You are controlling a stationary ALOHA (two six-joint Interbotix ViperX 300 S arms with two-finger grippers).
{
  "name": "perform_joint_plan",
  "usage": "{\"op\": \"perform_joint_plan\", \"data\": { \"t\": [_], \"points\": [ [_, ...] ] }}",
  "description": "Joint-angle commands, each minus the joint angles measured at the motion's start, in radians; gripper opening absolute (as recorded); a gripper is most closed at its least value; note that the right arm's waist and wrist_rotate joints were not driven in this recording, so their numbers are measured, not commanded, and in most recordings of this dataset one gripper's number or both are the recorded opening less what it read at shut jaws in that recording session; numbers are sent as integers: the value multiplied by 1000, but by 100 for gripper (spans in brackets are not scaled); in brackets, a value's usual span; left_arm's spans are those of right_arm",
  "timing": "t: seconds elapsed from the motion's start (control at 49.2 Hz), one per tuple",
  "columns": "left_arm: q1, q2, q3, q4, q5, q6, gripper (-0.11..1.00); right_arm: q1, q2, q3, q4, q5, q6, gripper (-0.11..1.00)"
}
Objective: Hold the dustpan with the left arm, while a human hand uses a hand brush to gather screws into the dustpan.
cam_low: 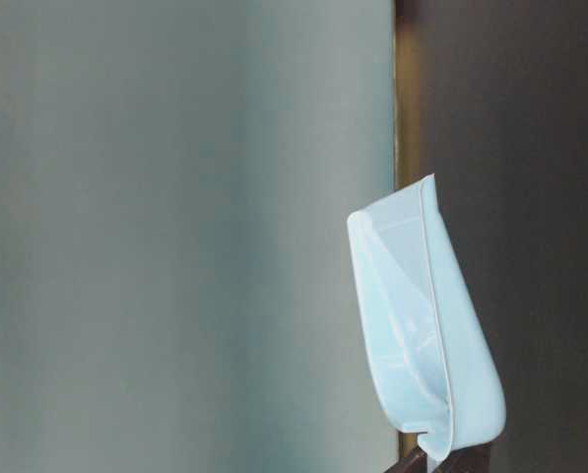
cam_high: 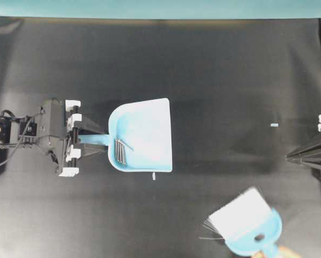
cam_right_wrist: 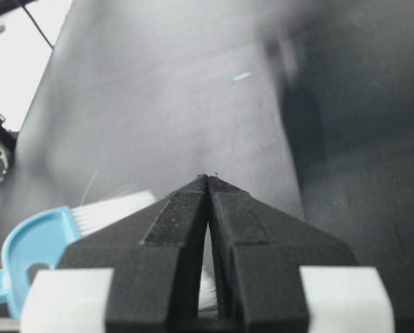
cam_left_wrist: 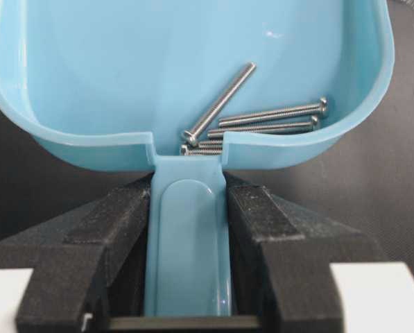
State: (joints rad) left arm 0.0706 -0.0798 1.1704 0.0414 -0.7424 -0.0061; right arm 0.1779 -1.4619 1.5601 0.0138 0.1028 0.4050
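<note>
Brush (cam_high: 246, 221) lower right, well apart from dustpan (cam_high: 144, 134); nothing btwn.

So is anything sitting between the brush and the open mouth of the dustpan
Nothing visible does. The hand brush lies apart from the dustpan, with bare black table between. One tiny pale speck sits just outside the pan's corner.

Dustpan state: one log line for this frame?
left gripper: shut on dustpan handle | screws: in pan | hand brush: away from pan | right gripper: shut, idle

Light blue dustpan (cam_high: 144, 134), silvery screws (cam_high: 120, 152), black table (cam_high: 219, 70).
</note>
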Motion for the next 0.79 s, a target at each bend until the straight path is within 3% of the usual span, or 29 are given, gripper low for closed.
{"op": "perform_joint_plan", "data": {
  "t": [0.0, 0.773],
  "points": [
    [3, -9, -5, 5, -5, -3, 29, 0, 3, -11, 3, -3, 0, 0],
    [-35, -18, -20, 5, 115, -21, 29, 0, 3, -9, 2, -3, -2, 0]
  ]
}}
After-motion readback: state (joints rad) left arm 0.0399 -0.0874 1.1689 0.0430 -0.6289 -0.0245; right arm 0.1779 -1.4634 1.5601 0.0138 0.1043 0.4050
